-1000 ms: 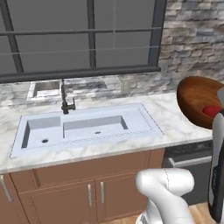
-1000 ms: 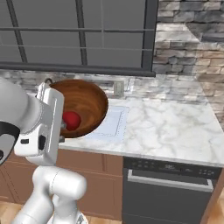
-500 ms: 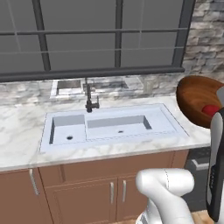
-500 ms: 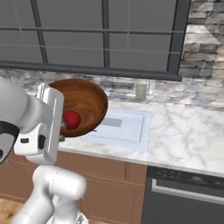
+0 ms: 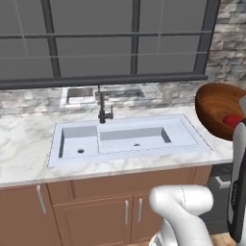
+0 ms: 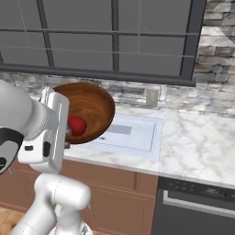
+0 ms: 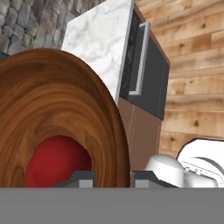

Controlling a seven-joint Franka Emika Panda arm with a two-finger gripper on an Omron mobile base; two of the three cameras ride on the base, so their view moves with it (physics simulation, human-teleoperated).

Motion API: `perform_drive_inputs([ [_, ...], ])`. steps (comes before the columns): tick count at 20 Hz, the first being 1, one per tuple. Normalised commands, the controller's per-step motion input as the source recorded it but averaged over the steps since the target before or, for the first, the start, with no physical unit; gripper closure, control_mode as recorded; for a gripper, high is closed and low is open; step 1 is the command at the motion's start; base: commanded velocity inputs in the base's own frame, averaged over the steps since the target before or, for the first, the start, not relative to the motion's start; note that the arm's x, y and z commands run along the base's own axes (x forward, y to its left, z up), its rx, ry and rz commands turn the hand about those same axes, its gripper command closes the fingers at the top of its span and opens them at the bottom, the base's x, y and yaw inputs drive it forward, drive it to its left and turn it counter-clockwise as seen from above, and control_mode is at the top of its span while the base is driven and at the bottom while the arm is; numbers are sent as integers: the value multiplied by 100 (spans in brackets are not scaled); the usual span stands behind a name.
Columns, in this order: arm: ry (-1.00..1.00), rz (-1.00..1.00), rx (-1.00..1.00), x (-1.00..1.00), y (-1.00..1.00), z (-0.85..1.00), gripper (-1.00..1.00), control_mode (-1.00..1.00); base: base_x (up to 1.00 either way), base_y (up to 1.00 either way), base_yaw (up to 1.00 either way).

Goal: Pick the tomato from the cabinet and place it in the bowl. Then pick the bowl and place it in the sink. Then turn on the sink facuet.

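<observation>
Bowl (image 6: 89, 111) with tomato (image 6: 76, 125) held aloft beside sink (image 5: 127, 139)

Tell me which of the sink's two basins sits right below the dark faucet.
The larger basin, on the right side of the pale bluish-white sink in the left base view. The slim dark metal faucet stands behind it, near the divider; the smaller basin lies to the left.

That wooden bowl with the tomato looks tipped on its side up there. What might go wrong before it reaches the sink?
The bowl is held tilted, its opening facing sideways, so the tomato could roll out. The gripper seems to pinch only the rim, so the bowl might slip. Swinging toward the sink, it could knock the faucet.
</observation>
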Motion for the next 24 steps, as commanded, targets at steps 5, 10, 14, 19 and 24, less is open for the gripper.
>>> perform_drive_inputs([
  [5,0,0,0,0,0,0,100,100,14,60,10],
  [10,0,0,0,0,0,0,100,100,31,52,8],
  [14,0,0,0,0,0,0,100,100,36,10,7],
  [19,0,0,0,0,0,0,100,100,47,0,2],
  [24,0,0,0,0,0,0,100,100,57,0,0],
])
